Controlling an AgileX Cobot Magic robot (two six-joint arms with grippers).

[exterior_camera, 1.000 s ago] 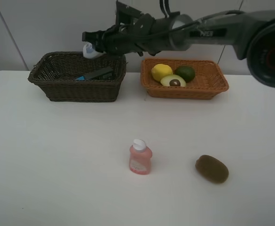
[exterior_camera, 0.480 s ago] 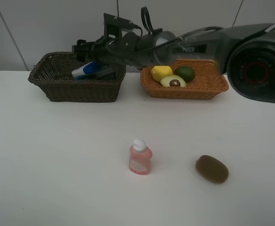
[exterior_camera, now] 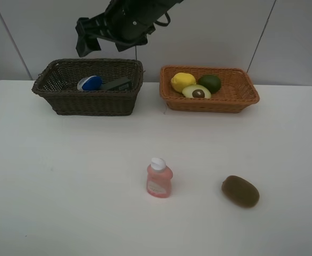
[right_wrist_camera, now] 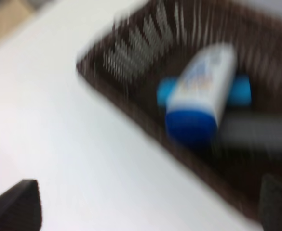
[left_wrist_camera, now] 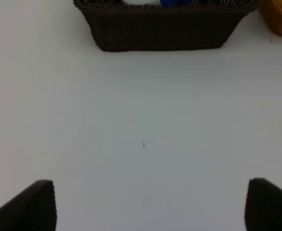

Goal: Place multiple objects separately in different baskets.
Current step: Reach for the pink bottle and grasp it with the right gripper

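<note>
The white table (exterior_camera: 65,176) carries all items. The right arm (exterior_camera: 129,18) is raised over the far left, clear of the dark brown basket (exterior_camera: 86,101). The right gripper (right_wrist_camera: 148,207) has its fingers spread and carries nothing. The left gripper (left_wrist_camera: 150,207) is likewise spread and empty, over bare table on the near side of that basket.

The sorting appears to be by kind. The light orange basket (exterior_camera: 236,98), far right, holds the lemon (exterior_camera: 183,81), halved avocado (exterior_camera: 196,92) and lime (exterior_camera: 211,82). The dark brown basket holds the white blue-capped bottle (exterior_camera: 89,82), on its side beside the eraser block (exterior_camera: 116,84).

The pink bottle (exterior_camera: 159,179) stands upright near centre. The kiwi (exterior_camera: 240,191) lies to its right, apart. Both are unsorted.

Half a second earlier the arm was low at the dark basket with the bottle tilted at its tip. The bottle is now released and the arm lifted.
</note>
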